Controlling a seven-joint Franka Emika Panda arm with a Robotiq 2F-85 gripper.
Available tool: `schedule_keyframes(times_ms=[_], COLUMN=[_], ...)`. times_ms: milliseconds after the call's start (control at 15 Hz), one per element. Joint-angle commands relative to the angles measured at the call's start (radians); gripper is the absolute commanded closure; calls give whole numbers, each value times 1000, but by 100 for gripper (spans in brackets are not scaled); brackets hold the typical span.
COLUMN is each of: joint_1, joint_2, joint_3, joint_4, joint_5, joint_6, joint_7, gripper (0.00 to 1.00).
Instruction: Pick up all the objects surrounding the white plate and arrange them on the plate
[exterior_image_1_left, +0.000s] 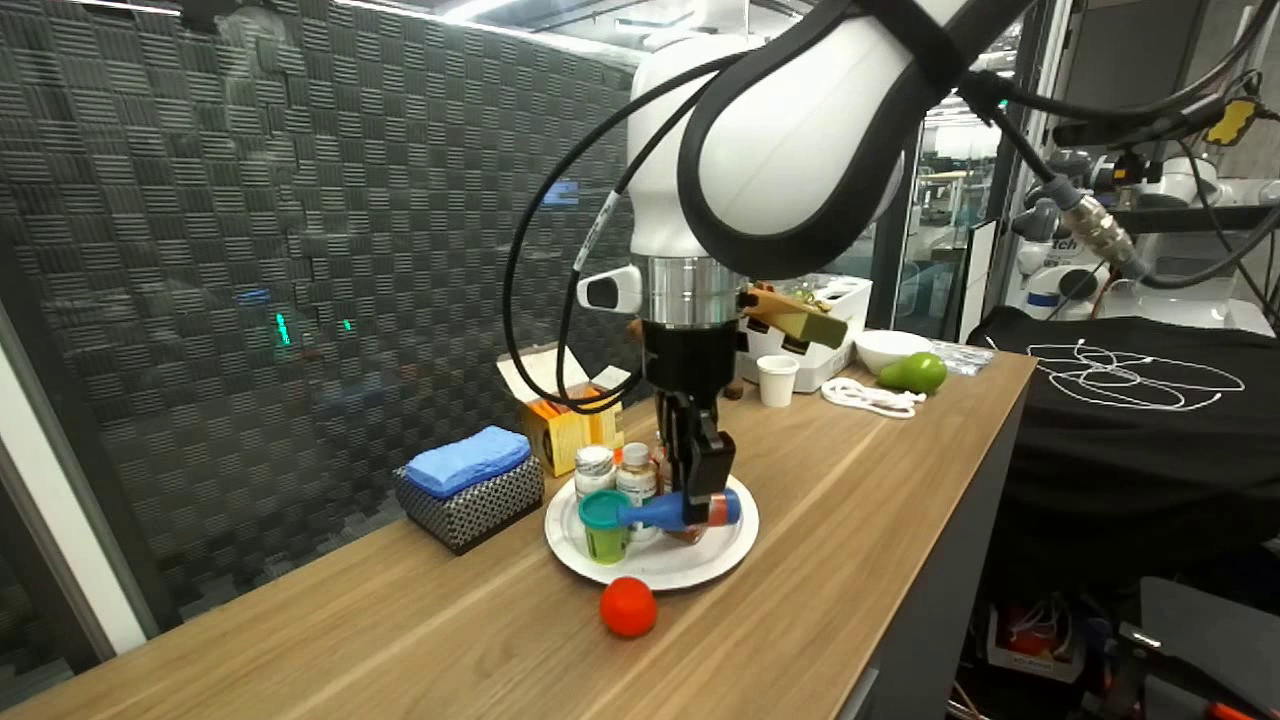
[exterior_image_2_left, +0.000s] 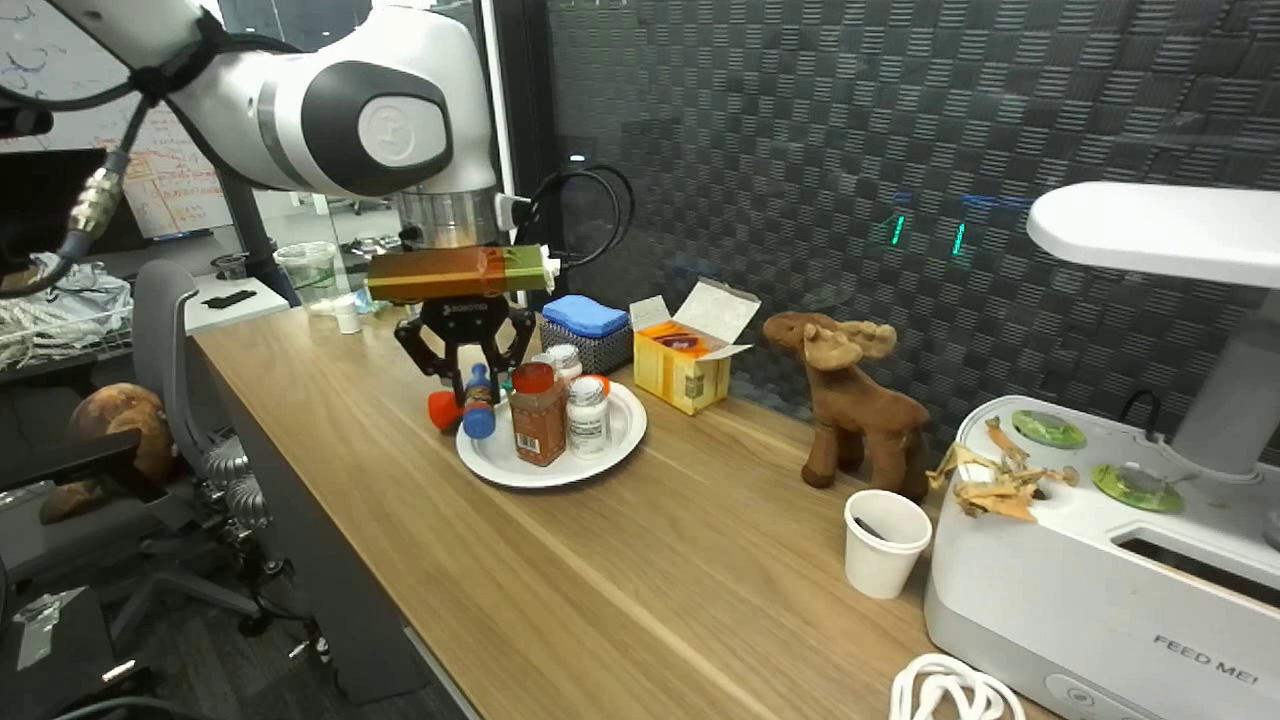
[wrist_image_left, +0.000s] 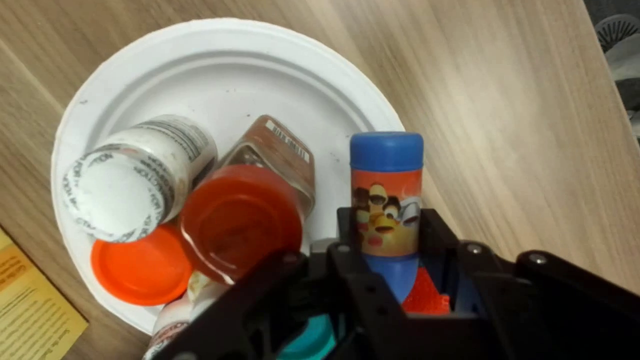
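My gripper (wrist_image_left: 386, 227) is shut on a blue bottle (wrist_image_left: 386, 152) with a cartoon band, held on its side over the rim of the white plate (wrist_image_left: 230, 37). On the plate stand a red-capped jar (exterior_image_2_left: 538, 420), two white bottles (exterior_image_1_left: 595, 468) and a green jar with a teal cap (exterior_image_1_left: 604, 510). An orange lid (wrist_image_left: 142, 265) also shows there in the wrist view. Off the plate, close to its edge, a round red piece (exterior_image_1_left: 628, 607) sits on the table; in the wrist view it is partly hidden behind the gripper.
A patterned box with a blue cloth (exterior_image_1_left: 470, 462) and an open yellow box (exterior_image_2_left: 682, 365) stand beside the plate near the dark wall. Farther along are a brown toy moose (exterior_image_2_left: 860, 410), a paper cup (exterior_image_2_left: 885, 545), a white cable (exterior_image_1_left: 870, 397) and a white planter (exterior_image_2_left: 1080, 600).
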Motion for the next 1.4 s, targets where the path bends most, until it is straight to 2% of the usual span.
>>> schedule_keyframes(times_ms=[0, 400, 733, 800, 1200, 1333], joint_1=[-21, -36, -33, -31, -28, -28], joint_2=[42, 66, 54, 50, 43, 38], joint_3=[15, 21, 17, 16, 15, 15], joint_4=[65, 103, 89, 83, 69, 66], joint_5=[41, 66, 62, 56, 45, 45], joint_6=[-26, -61, -67, -64, -50, -52], joint_7=[-45, -82, -94, -93, -97, -99], gripper=[90, 90, 90, 47, 1, 0])
